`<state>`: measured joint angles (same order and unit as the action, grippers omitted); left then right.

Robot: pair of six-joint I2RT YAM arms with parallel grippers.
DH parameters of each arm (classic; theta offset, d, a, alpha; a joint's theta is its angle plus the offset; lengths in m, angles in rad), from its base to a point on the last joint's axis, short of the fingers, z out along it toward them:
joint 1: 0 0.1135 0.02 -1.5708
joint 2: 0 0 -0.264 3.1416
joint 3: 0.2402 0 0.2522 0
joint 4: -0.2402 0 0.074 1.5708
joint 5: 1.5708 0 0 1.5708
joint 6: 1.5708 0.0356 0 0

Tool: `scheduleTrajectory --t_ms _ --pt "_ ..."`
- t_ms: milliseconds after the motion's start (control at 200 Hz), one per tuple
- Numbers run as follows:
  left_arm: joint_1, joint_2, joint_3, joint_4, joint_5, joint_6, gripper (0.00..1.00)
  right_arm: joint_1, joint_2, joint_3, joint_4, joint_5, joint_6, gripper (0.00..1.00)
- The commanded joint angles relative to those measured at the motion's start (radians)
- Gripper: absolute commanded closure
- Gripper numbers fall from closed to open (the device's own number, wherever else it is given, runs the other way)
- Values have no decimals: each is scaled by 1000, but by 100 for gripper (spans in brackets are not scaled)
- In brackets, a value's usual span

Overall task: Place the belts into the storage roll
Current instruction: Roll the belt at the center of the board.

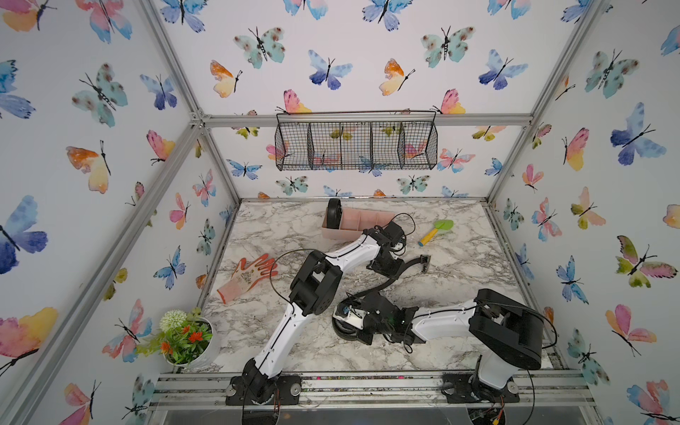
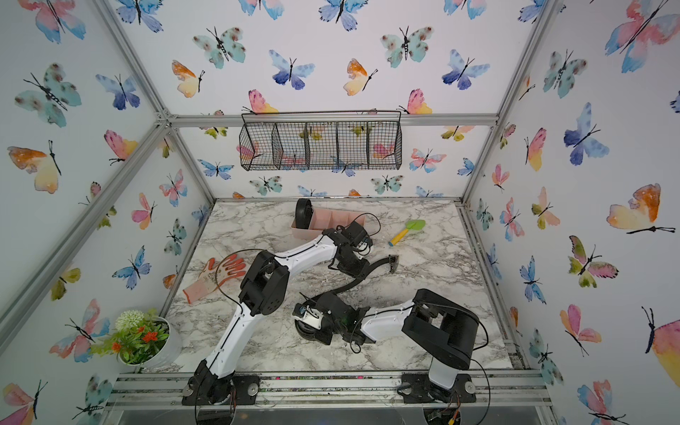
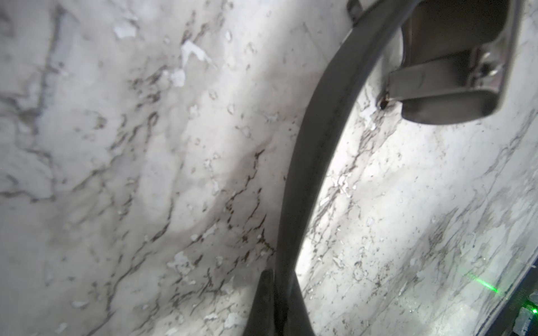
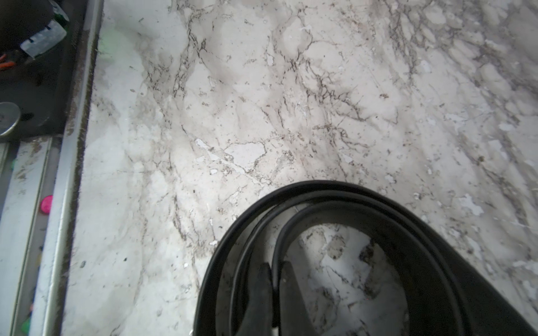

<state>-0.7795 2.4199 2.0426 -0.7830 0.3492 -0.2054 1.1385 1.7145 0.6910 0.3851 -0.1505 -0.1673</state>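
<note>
The potted plant [image 1: 184, 336] stands at the near left corner of the marble table [image 1: 478, 265]. Beyond it, an orange-and-pink glove [image 1: 250, 276] lies flat with its fingers toward the centre.

The storage roll [image 1: 368, 218] sits at the back centre, set lengthwise along the back edge, below a wire basket [image 1: 355, 145] mounted on the wall. Its leftmost compartment holds the rolled belt [image 1: 334, 213], which is coiled, stands on edge and rises above the rim.

Near the front centre, the right gripper [image 4: 275, 291] is down at the table and closed on the second belt [image 4: 334, 197]. One inner turn of a loose coil is pinched between its fingers [image 4: 262, 291], and the coil rests on the marble.

From the coil the strap runs back and rightward to the left gripper [image 3: 279, 302]. This gripper is also closed, with the strap clamped between its fingertips. Past that grip the strap ends in a silver buckle [image 1: 425, 262]. Whether the buckle touches the table cannot be determined.

To the right of the storage roll, and apart from it, lies a toy shovel [image 1: 436, 230] with a green blade and a yellow handle.
</note>
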Motion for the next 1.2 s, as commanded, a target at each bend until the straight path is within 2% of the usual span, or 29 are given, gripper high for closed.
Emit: scheduleTrajectory --t_ms 0,90,295,425,611,781,926,1046,1196 --pt "7 -66 -30 -14 -38 -5 87 6 26 -33 -13 37 24 97" --pt "24 -124 -88 -17 -90 -17 73 5 28 -36 -14 47 45 97" --pt "144 -373 -337 84 -124 -74 33 6 33 -44 -8 47 70 97" --pt "223 -530 -455 76 -152 -82 1 6 33 -60 10 41 85 97" --pt "316 -753 -715 101 -170 -120 1 6 29 -70 15 47 93 97" --pt "325 -940 -990 187 -129 -175 2 6 25 -70 12 40 97 97" --pt "336 -1078 -1172 247 -103 -217 0 5 17 -76 14 30 101 97" --pt "342 -1143 -1279 320 -48 -244 0 6 7 -91 21 22 103 97" --pt "344 -1111 -1340 404 35 -261 4 5 1 -105 31 14 101 97"
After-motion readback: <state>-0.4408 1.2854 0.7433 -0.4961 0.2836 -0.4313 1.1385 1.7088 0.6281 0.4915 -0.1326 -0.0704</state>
